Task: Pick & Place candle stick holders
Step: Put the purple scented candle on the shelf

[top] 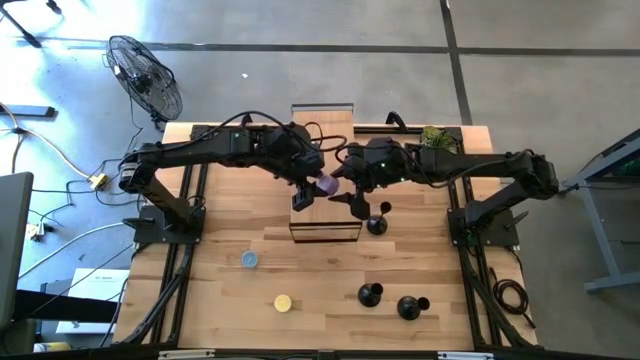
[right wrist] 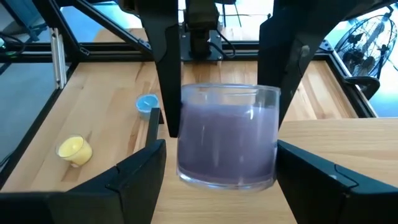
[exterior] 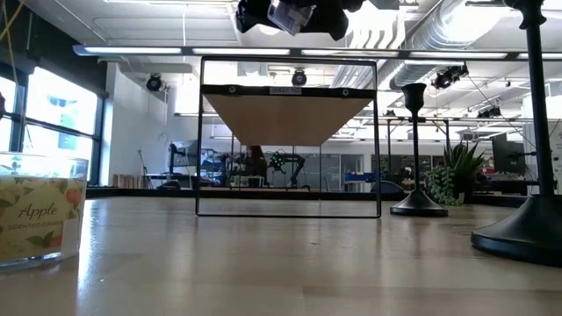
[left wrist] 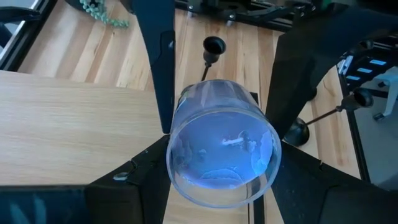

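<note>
My left gripper [top: 305, 190] is shut on a glass jar candle with purple wax [top: 325, 185], high over the small wood-topped shelf [top: 325, 232]. My right gripper [top: 352, 195] is open, its fingers standing on either side of the jar [right wrist: 227, 134]; a gap shows beside one finger [right wrist: 149, 158]. Black candle stick holders stand on their round bases: one by the shelf [top: 377, 222], two near the front [top: 370, 294] [top: 410, 305]. Two show in the low view [exterior: 418, 149] [exterior: 527, 219] and two in the left wrist view [left wrist: 213, 46] [left wrist: 298, 130]. My left gripper pinches the jar's round glass wall [left wrist: 177, 155] between its two fingers, coming in at a downward slant, so its wrist view looks onto the jar's round end. In the right wrist view its fingers [right wrist: 168, 81] sit by the jar's upper part. The jar hangs tilted, lifted clear.
A small blue candle [top: 249, 260] and a yellow one [top: 283, 302] lie on the table's front left. A jar labelled Apple [exterior: 39, 219] stands close to the low camera. A green plant [top: 435, 135] is at the back right. A fan [top: 145, 75] stands off the table.
</note>
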You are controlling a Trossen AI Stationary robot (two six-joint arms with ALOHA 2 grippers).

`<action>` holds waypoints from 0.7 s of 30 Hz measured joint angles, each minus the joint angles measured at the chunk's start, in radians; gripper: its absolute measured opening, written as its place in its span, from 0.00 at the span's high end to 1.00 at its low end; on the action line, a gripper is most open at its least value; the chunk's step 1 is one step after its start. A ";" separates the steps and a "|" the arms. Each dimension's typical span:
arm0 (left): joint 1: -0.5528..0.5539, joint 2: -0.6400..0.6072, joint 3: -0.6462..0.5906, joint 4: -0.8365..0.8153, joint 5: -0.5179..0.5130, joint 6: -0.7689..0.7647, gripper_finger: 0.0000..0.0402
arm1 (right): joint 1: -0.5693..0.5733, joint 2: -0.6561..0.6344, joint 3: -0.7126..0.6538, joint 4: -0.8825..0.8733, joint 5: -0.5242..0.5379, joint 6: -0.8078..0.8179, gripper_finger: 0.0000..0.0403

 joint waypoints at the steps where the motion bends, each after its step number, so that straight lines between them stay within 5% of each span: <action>1: 0.000 0.000 0.000 0.005 0.000 0.000 0.46 | -0.002 0.000 0.000 0.000 -0.005 0.000 0.30; 21: 0.000 0.000 0.000 0.027 0.019 0.010 0.46 | -0.007 0.032 0.013 0.006 -0.029 -0.006 0.30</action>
